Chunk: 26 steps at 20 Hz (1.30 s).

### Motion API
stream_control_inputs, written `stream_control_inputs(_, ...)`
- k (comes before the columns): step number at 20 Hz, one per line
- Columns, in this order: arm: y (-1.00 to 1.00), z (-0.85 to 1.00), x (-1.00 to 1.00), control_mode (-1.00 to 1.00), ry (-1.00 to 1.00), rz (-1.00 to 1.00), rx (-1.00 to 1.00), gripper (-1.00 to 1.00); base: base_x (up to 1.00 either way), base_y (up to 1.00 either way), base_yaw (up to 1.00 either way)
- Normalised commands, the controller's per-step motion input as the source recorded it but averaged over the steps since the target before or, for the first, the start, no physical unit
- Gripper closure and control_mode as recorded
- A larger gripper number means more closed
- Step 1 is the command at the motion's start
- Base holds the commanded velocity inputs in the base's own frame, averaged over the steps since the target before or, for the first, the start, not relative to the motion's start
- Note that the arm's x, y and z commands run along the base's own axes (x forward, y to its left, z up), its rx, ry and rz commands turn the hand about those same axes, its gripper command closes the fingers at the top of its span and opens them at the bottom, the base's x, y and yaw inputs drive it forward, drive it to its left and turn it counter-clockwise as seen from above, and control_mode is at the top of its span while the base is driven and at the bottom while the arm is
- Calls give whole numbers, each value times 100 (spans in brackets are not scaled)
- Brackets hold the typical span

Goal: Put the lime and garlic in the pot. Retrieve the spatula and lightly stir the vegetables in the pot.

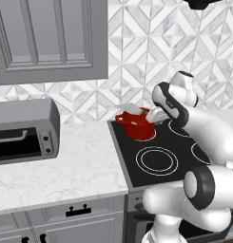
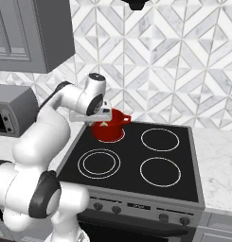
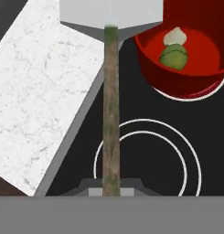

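Observation:
The glossy red pot (image 1: 137, 129) (image 2: 108, 132) (image 3: 186, 89) stands on the stove's back-left burner. Inside it lie the green lime (image 3: 173, 55) and the white garlic (image 3: 174, 35), touching each other. My gripper (image 1: 154, 115) (image 2: 102, 113) (image 3: 111, 189) is shut on the spatula's wooden handle (image 3: 111, 109). Its pale grey-white blade (image 3: 111, 13) (image 1: 130, 108) hangs just above the pot's rim on the counter side, outside the pot.
The black stovetop (image 1: 184, 142) has a free front-left burner ring (image 1: 158, 160) (image 3: 147, 160) below the hand. White marble counter (image 1: 80, 161) lies to the left, with a grey toaster oven (image 1: 23, 130) on it. An upper cabinet (image 1: 51, 38) hangs above.

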Motion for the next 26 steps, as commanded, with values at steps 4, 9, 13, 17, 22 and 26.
stream_control_inputs(4, -10, 0, 29, -100, 16, -21, 18, 100, 0, 0, 0)
stream_control_inputs(9, -12, 0, 23, -100, 10, -11, 13, 100, 0, 0, 0)
stream_control_inputs(13, 14, -1, 69, -100, 5, -23, 3, 100, 0, 0, 0)
stream_control_inputs(17, 15, 0, 17, -100, 0, -34, 0, 100, 0, 0, 0)
stream_control_inputs(22, 3, 0, 32, -100, -5, -37, 0, 100, 0, 0, 0)
stream_control_inputs(26, 13, 0, 29, -100, -8, -38, 14, 100, 0, 0, 0)
